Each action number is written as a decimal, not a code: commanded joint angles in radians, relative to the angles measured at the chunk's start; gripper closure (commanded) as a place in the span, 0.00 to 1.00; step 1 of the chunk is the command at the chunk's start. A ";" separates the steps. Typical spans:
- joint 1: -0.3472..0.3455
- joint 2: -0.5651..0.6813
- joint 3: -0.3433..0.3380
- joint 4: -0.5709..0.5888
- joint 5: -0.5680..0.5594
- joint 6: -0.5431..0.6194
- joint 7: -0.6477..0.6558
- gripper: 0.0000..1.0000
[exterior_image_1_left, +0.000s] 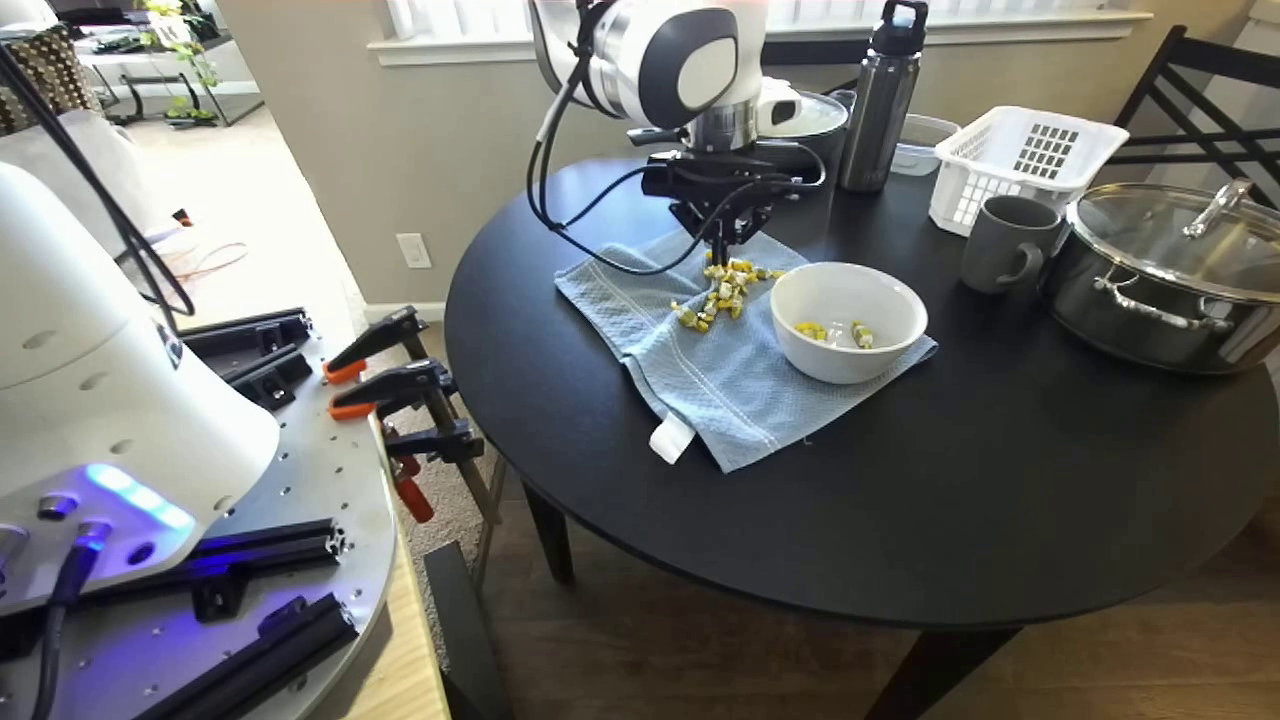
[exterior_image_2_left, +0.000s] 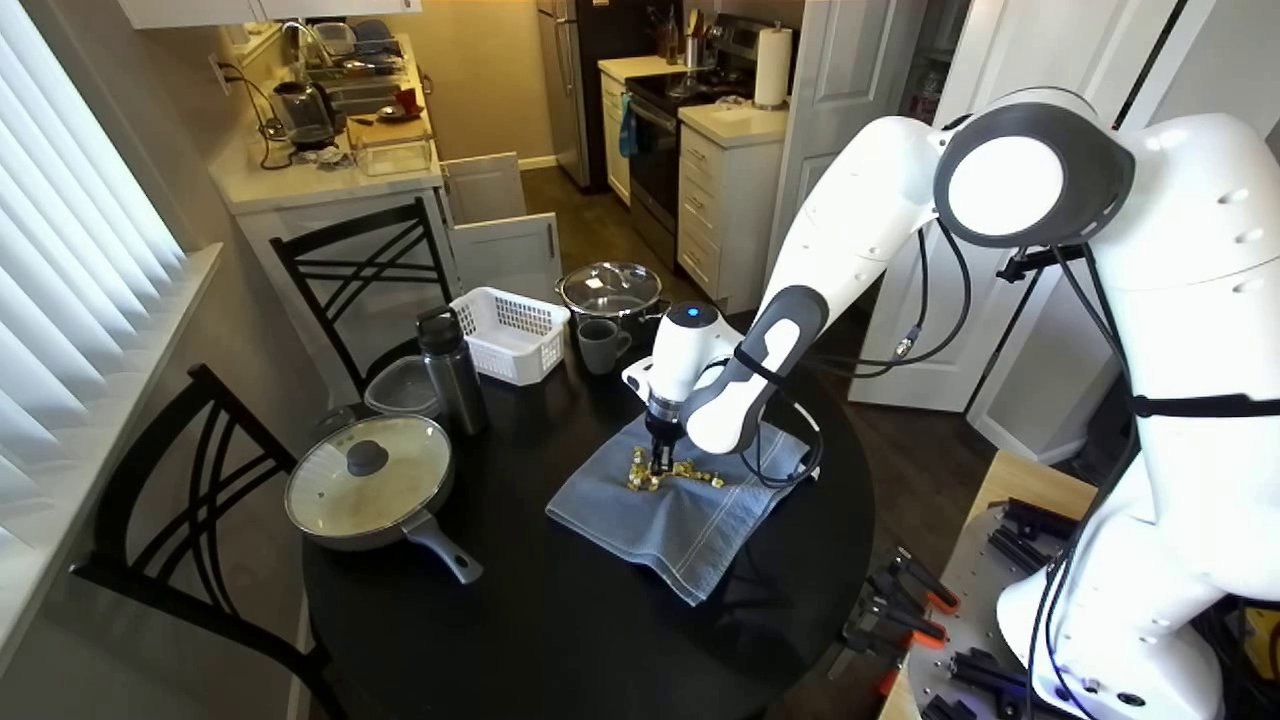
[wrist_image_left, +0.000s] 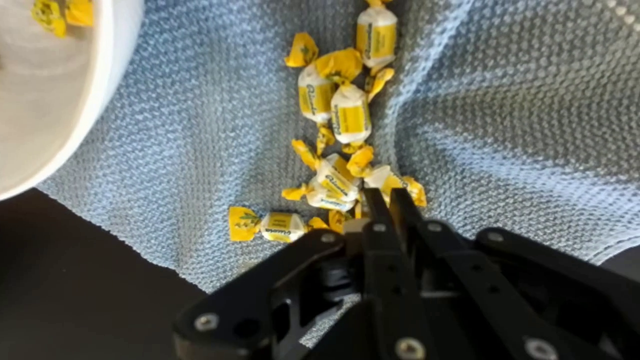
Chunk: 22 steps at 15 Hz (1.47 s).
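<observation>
The wrapped candies (wrist_image_left: 351, 116) lay in a loose heap on the blue cloth (exterior_image_1_left: 720, 390), which was spread over the dark round desk (exterior_image_1_left: 900, 500). In the wrist view the heap straggled from the top edge down to the fingers (wrist_image_left: 377, 207), its pieces pointing several ways. The topmost candy (wrist_image_left: 376, 40) had its long axis running up and down that view; the two just below it ran much the same way, leaning a little. The lowest candy (wrist_image_left: 282, 226) lay crosswise, one twisted end pointing left. The candy beside the fingers (wrist_image_left: 382, 179) slanted from upper left to lower right. The fingers reached down to the heap and stood nearly together, a narrow slit between them; I could not tell whether a wrapper was pinched there.

The white bowl (exterior_image_1_left: 840, 365) stood upright on the cloth beside the heap, with a few more candies (exterior_image_1_left: 862, 334) at its bottom. A glass-lidded pot (exterior_image_1_left: 1180, 335), a grey mug (exterior_image_1_left: 997, 250) and a white basket (exterior_image_1_left: 970, 188) stood close together in both exterior views. A lidded pan (exterior_image_2_left: 372, 542) rested near the desk's edge, its handle slanting to the lower right.
</observation>
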<state>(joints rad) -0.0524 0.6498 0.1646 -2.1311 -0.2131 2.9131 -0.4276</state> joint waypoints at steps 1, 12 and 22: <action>-0.024 0.005 0.029 -0.010 -0.003 -0.006 -0.025 0.61; -0.005 0.038 0.008 0.012 -0.046 -0.017 -0.037 0.00; -0.004 0.033 -0.021 0.003 -0.073 -0.007 -0.026 0.79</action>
<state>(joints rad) -0.0576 0.6953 0.1517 -2.1215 -0.2711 2.9093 -0.4379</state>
